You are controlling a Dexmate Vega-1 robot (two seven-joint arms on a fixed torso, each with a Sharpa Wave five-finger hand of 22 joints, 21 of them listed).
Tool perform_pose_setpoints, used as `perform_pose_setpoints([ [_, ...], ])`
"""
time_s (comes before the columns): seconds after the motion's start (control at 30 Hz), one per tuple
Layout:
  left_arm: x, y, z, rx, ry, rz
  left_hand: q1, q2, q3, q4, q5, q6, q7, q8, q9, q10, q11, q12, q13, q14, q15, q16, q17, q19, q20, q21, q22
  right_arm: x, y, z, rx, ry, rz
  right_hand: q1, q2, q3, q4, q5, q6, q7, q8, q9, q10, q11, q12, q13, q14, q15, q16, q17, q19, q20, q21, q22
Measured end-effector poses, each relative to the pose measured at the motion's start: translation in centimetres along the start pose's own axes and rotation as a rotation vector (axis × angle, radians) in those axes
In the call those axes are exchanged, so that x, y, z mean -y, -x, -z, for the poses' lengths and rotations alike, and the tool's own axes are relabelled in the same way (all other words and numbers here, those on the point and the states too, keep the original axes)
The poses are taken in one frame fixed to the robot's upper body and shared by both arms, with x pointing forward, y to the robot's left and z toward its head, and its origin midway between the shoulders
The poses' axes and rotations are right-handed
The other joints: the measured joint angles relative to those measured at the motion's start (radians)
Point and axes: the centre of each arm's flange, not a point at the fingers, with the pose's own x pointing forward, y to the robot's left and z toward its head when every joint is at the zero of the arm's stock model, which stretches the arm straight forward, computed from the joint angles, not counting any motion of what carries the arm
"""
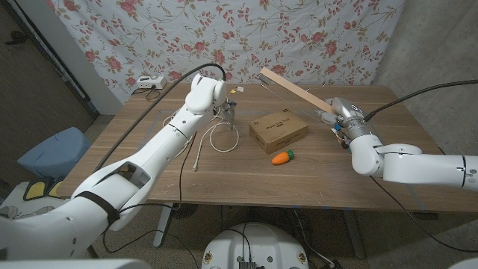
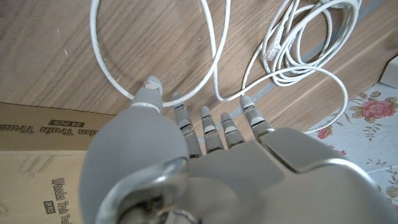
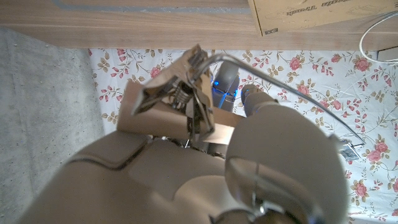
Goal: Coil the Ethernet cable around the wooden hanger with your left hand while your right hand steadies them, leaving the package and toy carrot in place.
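The white Ethernet cable [image 1: 200, 149] lies in loose loops on the wooden table, left of the cardboard package [image 1: 278, 128]. My left hand [image 1: 224, 107] hovers at the far end of the loops. In the left wrist view its fingers [image 2: 205, 121] are spread over one loop of the cable [image 2: 214, 62], whose bend is hidden under the fingertips; the package [image 2: 37, 143] lies beside it. The toy carrot [image 1: 282, 157] lies just in front of the package. My right hand [image 1: 342, 113] grips the wooden hanger [image 1: 295, 90], raised and slanting toward the back. Its wood and metal clip [image 3: 161, 96] show above that hand [image 3: 249, 168].
A small white device [image 1: 149, 82] with leads sits at the table's back left corner. A floral cloth [image 1: 246, 30] hangs close behind the far edge. A blue chair [image 1: 52, 153] stands off the left side. Bare tabletop [image 1: 246, 183] stretches along the front.
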Motion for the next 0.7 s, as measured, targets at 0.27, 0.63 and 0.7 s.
perform_pose_setpoints([
  [0.27, 0.45, -0.86, -0.61, -0.018, -0.008, 0.012, 0.023, 0.11, 0.136, 0.074, -0.01, 0.18, 0.026, 0.021, 0.009, 0.232, 0.0, 0.079, 0.003, 0.193, -0.045, 0.059, 0.012, 0.131, -0.041, 0.07, 0.01, 0.11, -0.15, 0.31, 0.001, -0.002, -0.008, 0.0, 0.0, 0.0, 0.0, 0.0, 0.0, 0.0, 0.0, 0.0, 0.0, 0.0, 0.0, -0.006, -0.002, -0.002, 0.008, 0.0, -0.011, 0.0, 0.013, -0.011],
  [0.63, 0.43, -1.03, -0.87, -0.033, 0.005, -0.049, 0.007, 0.101, 0.26, 0.177, 0.009, 0.246, 0.015, 0.036, 0.055, 0.552, -0.042, 0.155, 0.039, 0.692, -0.082, 0.156, 0.016, 0.384, -0.126, 0.289, 0.037, 0.18, -0.46, 0.8, 0.004, -0.003, -0.016, 0.0, 0.0, 0.002, 0.002, 0.0, 0.0, 0.0, 0.0, 0.0, 0.0, 0.0, 0.004, -0.011, -0.002, -0.002, 0.015, 0.0, -0.015, 0.0, 0.039, -0.025],
  [0.7, 0.4, -0.91, -0.88, -0.03, 0.012, -0.07, 0.002, 0.096, 0.261, 0.18, 0.018, 0.246, 0.015, 0.038, 0.062, 0.58, -0.039, 0.159, 0.043, 0.713, -0.091, 0.159, 0.02, 0.382, -0.122, 0.299, 0.037, 0.19, -0.48, 0.89, 0.004, -0.003, -0.016, 0.0, 0.0, 0.002, 0.002, 0.0, 0.0, 0.0, 0.0, 0.0, 0.0, 0.0, 0.004, -0.012, -0.002, -0.002, 0.018, 0.0, -0.017, 0.003, 0.041, -0.027],
])
